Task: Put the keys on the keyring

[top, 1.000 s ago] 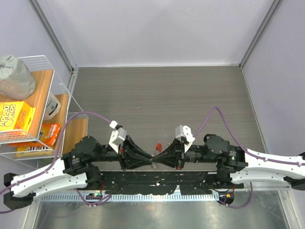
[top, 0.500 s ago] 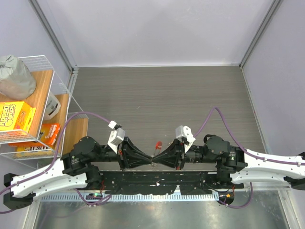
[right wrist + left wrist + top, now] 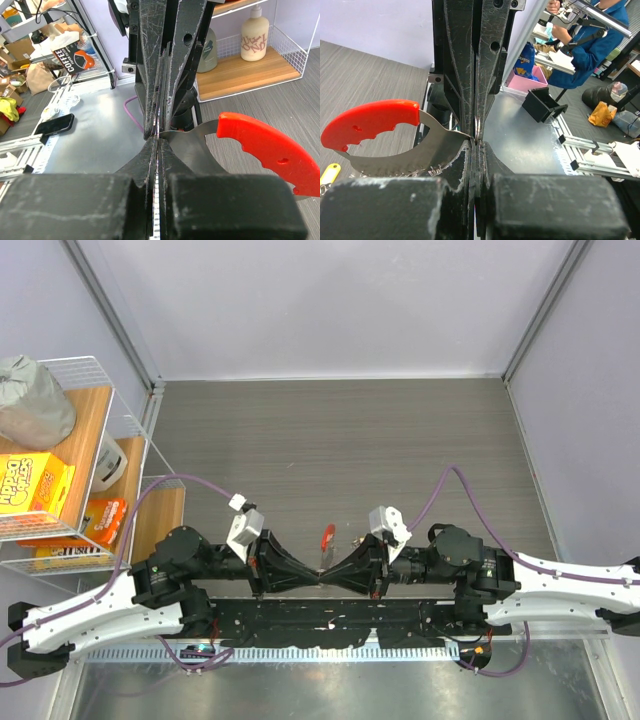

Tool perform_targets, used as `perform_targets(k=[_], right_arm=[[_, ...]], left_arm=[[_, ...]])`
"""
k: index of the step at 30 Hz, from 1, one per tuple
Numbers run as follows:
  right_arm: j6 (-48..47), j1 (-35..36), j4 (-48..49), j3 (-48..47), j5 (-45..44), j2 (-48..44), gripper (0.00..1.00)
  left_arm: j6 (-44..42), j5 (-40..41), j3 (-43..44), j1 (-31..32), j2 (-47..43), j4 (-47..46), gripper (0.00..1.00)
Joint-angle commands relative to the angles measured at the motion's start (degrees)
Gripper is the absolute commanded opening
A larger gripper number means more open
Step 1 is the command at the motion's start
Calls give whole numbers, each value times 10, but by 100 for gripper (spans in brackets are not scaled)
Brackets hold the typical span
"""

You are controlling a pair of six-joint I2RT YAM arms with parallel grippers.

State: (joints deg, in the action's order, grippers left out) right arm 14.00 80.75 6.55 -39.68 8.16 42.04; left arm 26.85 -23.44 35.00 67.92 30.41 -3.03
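Observation:
The keyring is a thin silvery ring (image 3: 478, 132) with a curved metal blade and a red plastic piece (image 3: 370, 117). It hangs between my two grippers, which meet tip to tip above the near table edge. My left gripper (image 3: 316, 577) is shut on the ring, and so is my right gripper (image 3: 329, 577). The red piece (image 3: 327, 536) sticks out toward the far side and also shows in the right wrist view (image 3: 270, 145). The key's yellow tag (image 3: 329, 174) shows at the bottom left of the left wrist view.
A wire shelf rack (image 3: 95, 370) stands at the left with a yellow box (image 3: 30, 485), a grey bag (image 3: 30, 400) and a bottle (image 3: 255, 32). The arms' metal base rail (image 3: 320, 615) runs along the near edge. Grey tabletop (image 3: 340, 440) stretches beyond the grippers.
The red piece has swung away from the gripper tips toward the far side. Both grippers stayed tip to tip and hardly moved.

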Motion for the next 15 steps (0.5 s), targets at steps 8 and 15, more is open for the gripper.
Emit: perform_targets(k=[8,15], right_arm=[[-13,20,3,-22,5,16,5],[-9,20,-11,-18,-4,8,17]], left_arm=[[-7,25,9,0,0,-43,0],[7,15,2,1,-8,-61,0]])
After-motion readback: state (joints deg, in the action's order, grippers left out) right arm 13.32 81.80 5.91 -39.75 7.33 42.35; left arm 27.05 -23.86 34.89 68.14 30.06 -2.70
